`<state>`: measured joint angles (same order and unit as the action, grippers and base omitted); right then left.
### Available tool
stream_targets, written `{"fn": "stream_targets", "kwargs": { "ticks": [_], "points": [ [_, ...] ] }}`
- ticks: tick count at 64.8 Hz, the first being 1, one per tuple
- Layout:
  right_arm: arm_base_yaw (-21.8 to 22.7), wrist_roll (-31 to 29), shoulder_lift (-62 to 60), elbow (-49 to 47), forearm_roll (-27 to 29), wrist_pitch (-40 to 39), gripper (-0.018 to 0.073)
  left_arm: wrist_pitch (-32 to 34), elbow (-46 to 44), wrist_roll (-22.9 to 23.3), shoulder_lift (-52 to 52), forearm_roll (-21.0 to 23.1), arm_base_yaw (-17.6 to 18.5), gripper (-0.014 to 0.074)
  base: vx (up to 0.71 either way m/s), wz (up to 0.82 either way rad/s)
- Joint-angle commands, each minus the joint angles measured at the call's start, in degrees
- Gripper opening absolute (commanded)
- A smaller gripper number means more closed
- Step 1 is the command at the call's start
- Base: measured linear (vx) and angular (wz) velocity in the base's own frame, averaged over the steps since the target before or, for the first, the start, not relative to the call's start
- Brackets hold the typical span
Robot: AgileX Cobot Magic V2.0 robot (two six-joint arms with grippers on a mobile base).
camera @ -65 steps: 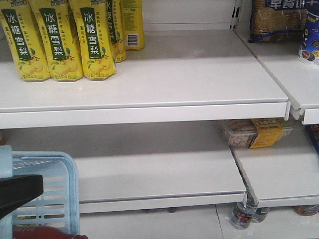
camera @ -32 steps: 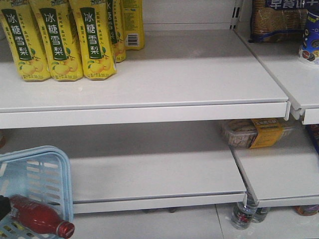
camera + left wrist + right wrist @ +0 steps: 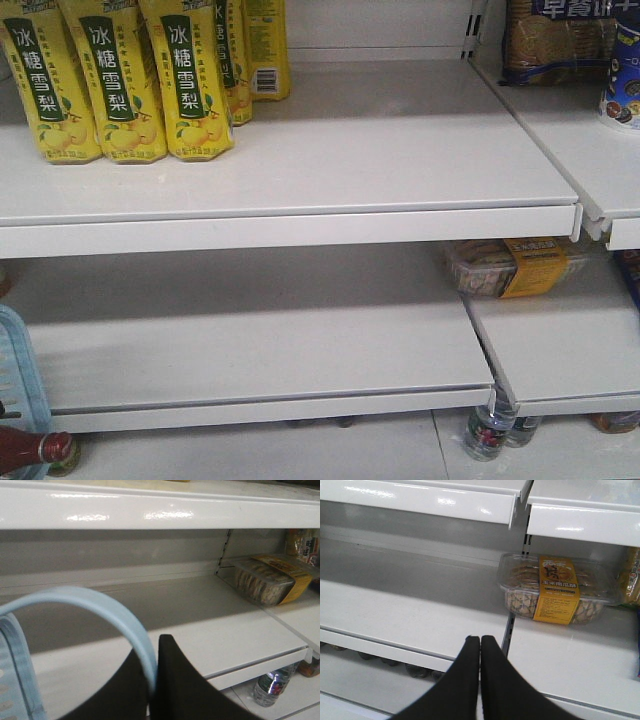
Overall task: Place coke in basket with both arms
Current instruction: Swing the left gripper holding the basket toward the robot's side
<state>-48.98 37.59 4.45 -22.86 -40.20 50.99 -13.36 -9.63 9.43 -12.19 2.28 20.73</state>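
Note:
Only the right edge of the pale blue basket (image 3: 15,375) shows at the far left of the front view. The coke (image 3: 28,448), a red bottle with a darker cap end, lies at the basket's lower corner, mostly cut off by the frame. In the left wrist view my left gripper (image 3: 156,647) is shut on the basket's thin blue swing handle (image 3: 100,605), and the basket's slotted side (image 3: 15,680) hangs at the left. My right gripper (image 3: 480,640) is shut and empty in front of the lower shelf. Neither gripper shows in the front view.
Yellow pear-drink cartons (image 3: 120,80) stand on the upper shelf. A clear snack box with a yellow label (image 3: 510,265) lies on the lower right shelf and shows in both wrist views (image 3: 265,580) (image 3: 555,587). Water bottles (image 3: 487,430) stand under the shelf.
The basket with the coke in it has moved left, nearly out of the front view. The black gripper seen over the basket one second ago is gone from that view.

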Motion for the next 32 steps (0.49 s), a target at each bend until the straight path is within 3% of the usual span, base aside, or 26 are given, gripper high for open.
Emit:
{"fn": "stream_targets", "kwargs": {
  "ticks": [1,7,19,32],
  "points": [
    [0.2,0.0,0.9,-1.3,-2.7,-3.5,-0.0006,11.7,-0.2,-1.7,0.0,-2.3,0.3,-0.0006,0.0,0.0],
    [0.2,0.0,0.9,-1.3,-2.7,-3.5,-0.0006,16.2,2.6,-1.1,0.0,-3.3,0.3,-0.0006,0.0,0.0],
    [0.2,0.0,0.9,-1.3,-2.7,-3.5,-0.0006,26.2,8.1,6.0,0.0,-9.7,0.3,-0.0006,0.0,0.0],
    [0.2,0.0,0.9,-1.3,-2.7,-3.5,-0.0006,28.8,12.4,7.2,0.0,-10.5,0.3,-0.0006,0.0,0.0]
  ]
}}
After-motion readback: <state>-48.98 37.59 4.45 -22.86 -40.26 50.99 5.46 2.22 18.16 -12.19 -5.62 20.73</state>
